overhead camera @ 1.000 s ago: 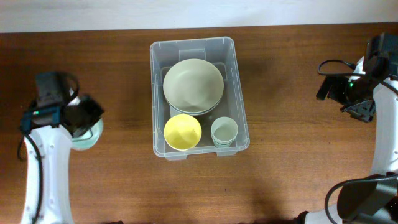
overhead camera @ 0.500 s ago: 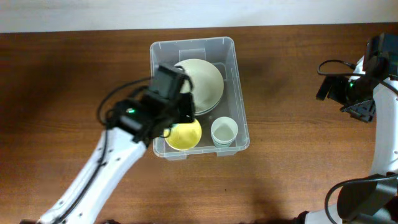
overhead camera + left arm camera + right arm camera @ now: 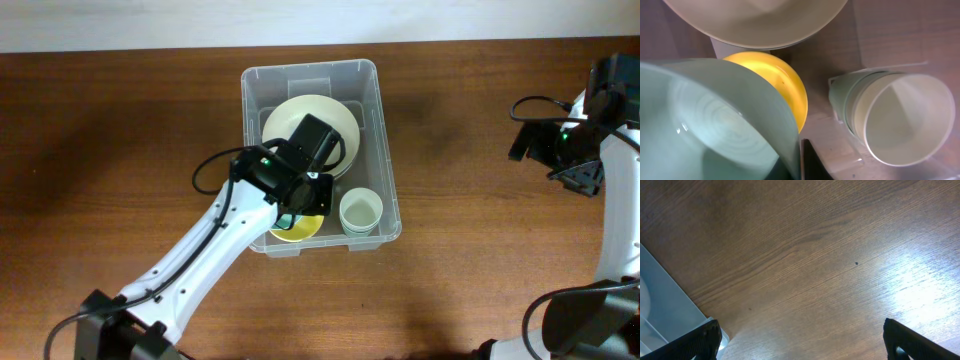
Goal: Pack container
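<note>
Inside the container (image 3: 310, 78), mid-worktop: your left hand (image 3: 295, 205) clenched on a pale green bowl (image 3: 715, 120) over the yellow bowl (image 3: 785, 87). Release it tilted and it may jam against the cups (image 3: 900, 117). Right hand (image 3: 800, 342) released.

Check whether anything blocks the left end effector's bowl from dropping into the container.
Nothing covers the container. The pale green bowl in the left end effector hangs over the yellow bowl inside, so it would likely nest there; the large bowl and stacked cups lie to the sides.
</note>
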You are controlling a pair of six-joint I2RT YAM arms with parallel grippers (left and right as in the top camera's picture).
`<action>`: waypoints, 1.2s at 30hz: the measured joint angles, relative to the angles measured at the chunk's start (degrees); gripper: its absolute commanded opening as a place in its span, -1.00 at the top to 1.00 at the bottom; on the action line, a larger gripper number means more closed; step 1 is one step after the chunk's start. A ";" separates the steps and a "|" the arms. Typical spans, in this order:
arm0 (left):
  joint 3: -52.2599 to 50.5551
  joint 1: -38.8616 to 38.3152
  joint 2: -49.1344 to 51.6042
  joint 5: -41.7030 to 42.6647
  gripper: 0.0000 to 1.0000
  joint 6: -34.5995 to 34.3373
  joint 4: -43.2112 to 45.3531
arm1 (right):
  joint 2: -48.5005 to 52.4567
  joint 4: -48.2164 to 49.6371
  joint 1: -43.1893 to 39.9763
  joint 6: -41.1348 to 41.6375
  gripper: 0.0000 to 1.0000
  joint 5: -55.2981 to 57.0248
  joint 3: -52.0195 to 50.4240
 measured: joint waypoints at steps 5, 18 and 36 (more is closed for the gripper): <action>0.00 0.02 1.22 -0.04 -0.09 0.15 0.00 | 0.00 0.02 0.00 -0.02 -0.98 0.00 0.00; 0.02 8.79 -8.87 -11.80 -0.43 2.08 -1.53 | -0.02 1.25 0.46 -0.87 -0.98 0.15 0.00; 0.96 51.49 -7.48 6.78 -0.99 22.49 5.81 | -4.81 21.99 15.08 -0.92 -0.98 6.10 -0.28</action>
